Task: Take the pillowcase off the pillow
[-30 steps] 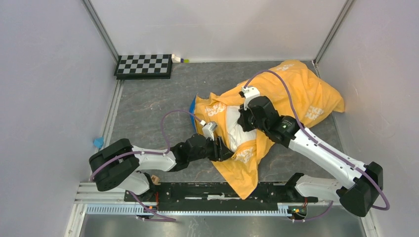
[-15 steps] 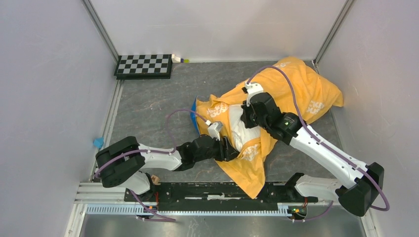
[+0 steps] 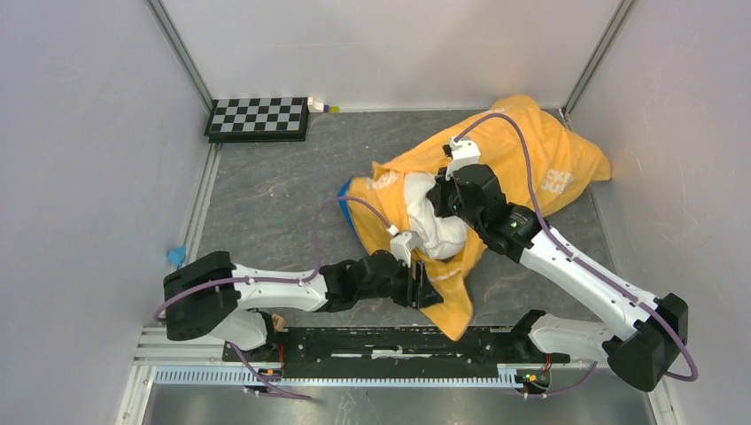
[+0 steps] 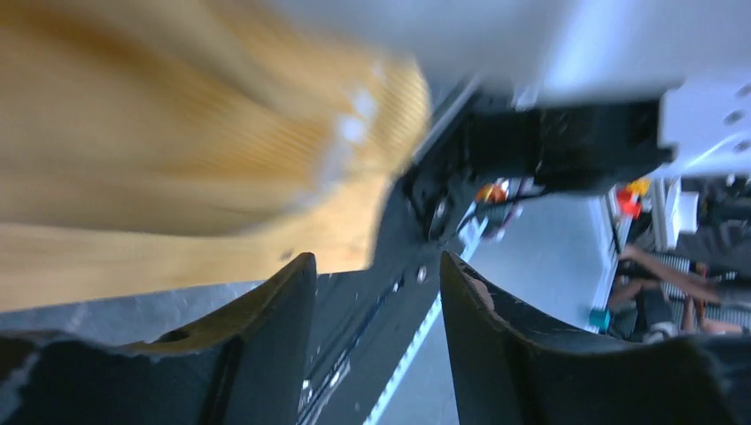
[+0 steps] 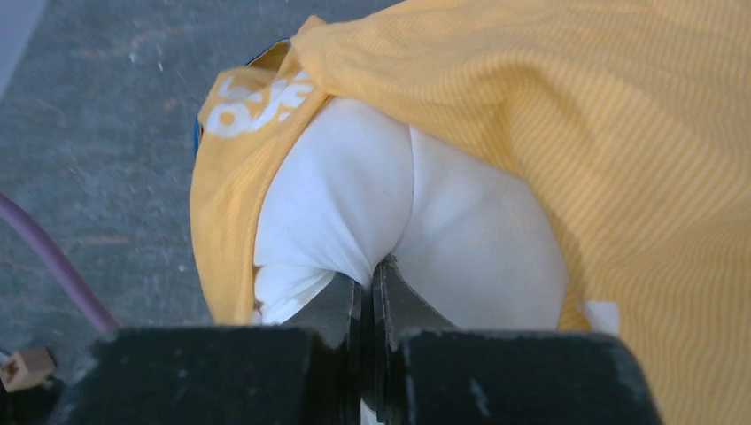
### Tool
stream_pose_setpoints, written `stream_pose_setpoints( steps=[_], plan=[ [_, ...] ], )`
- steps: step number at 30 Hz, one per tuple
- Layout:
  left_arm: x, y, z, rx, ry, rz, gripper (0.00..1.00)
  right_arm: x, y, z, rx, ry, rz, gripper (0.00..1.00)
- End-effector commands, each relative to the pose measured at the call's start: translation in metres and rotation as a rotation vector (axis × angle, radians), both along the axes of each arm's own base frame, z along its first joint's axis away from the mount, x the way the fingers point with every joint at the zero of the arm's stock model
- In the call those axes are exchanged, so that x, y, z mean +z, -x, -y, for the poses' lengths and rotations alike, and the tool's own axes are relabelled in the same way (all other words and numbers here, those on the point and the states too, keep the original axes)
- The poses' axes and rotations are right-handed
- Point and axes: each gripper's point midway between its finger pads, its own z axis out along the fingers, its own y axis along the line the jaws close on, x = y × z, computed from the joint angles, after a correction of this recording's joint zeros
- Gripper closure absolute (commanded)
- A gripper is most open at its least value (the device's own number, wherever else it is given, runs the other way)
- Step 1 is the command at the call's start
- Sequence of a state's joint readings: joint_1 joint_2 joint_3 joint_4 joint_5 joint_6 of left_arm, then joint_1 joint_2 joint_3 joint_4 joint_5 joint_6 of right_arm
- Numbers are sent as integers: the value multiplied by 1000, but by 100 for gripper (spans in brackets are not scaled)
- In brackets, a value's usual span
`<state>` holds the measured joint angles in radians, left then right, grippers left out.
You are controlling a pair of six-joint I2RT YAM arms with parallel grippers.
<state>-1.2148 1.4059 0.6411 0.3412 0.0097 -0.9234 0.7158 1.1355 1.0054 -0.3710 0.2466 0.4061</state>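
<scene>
The pillowcase lies orange side up at the back right, with a thin blue edge at its left. The white pillow bulges out of its open mouth. My right gripper is shut on a pinch of the pillow's white fabric; in the right wrist view the gripper has its jaws closed on the pillow, with the pillowcase peeled back around it. My left gripper sits at the pillowcase's lower flap. In the left wrist view the gripper is open and empty, with blurred orange pillowcase fabric above it.
A checkerboard plate lies at the back left with a small item beside it. A small blue object sits by the left wall. The black mounting rail runs along the near edge. Walls close in on both sides.
The left gripper has moved right and nearer along the lower flap. The right gripper has shifted slightly back with the pillow, which bulges out more. The pillowcase still lies at the back right.
</scene>
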Motion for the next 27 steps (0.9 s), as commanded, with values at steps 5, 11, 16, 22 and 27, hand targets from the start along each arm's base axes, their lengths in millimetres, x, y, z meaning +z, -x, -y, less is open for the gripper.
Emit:
stream_pose_setpoints(
  steps=[5,11,16,22,27],
  plan=[
    [-74,41,-21,-99,-167,-134,46,157,-37,-5,-100,-292,371,100],
    [-67,12,-48,19,-131,-110,45,159,-26,2,-72,-256,365,100],
    [-26,-12,-72,86,-178,41,31,136,-12,11,-51,-215,339,100],
    [39,-38,-117,225,-251,229,19,112,-2,12,-14,-187,307,100],
    [78,-59,-135,289,-337,363,17,98,0,4,34,-177,292,100]
  ],
)
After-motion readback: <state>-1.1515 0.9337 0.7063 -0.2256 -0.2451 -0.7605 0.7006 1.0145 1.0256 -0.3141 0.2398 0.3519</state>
